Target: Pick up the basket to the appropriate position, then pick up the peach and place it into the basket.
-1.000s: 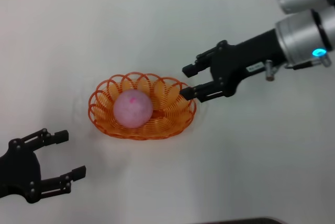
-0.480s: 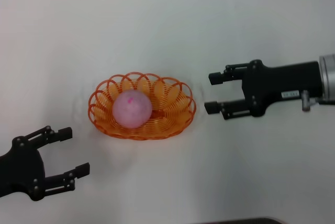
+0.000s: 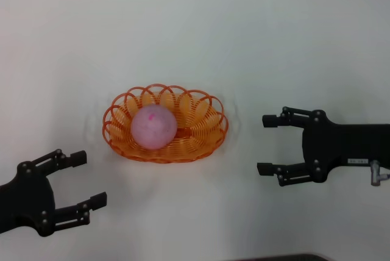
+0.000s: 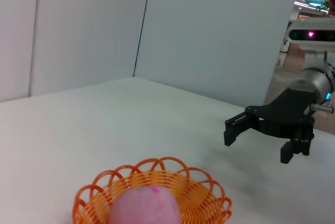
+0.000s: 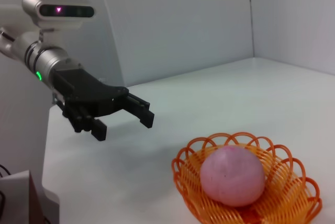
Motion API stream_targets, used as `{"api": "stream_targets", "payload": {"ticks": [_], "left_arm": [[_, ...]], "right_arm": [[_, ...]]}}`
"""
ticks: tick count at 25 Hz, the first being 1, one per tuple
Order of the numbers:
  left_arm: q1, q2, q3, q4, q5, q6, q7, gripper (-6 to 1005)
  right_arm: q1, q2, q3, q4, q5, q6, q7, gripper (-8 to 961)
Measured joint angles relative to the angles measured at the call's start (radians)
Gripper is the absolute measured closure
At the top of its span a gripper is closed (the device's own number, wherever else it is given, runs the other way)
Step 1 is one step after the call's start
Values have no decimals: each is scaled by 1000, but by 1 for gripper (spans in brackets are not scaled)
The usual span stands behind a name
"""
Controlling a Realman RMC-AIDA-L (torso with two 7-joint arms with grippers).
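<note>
Jaws apart, the right gripper (image 3: 266, 144) has drawn back from the basket (image 3: 210, 136) holding the peach (image 3: 154, 126); left gripper (image 3: 88, 180) gapes too.

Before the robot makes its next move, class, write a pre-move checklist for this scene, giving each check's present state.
1. Peach inside basket: ok.
2. Basket flat on table: ok.
3. Right end effector open, holding nothing, clear of the basket: ok.
4. Left end effector open, holding nothing, clear of the basket: ok.
5. Peach undamaged underneath: cannot tell.
</note>
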Motion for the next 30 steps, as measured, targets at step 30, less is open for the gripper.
{"api": "stream_targets", "payload": {"ticks": [30], "left_arm": [[2, 0, 12, -27, 8, -23, 3, 143]], "right_arm": [[-61, 0, 67, 85, -7, 36, -145, 6]]}}
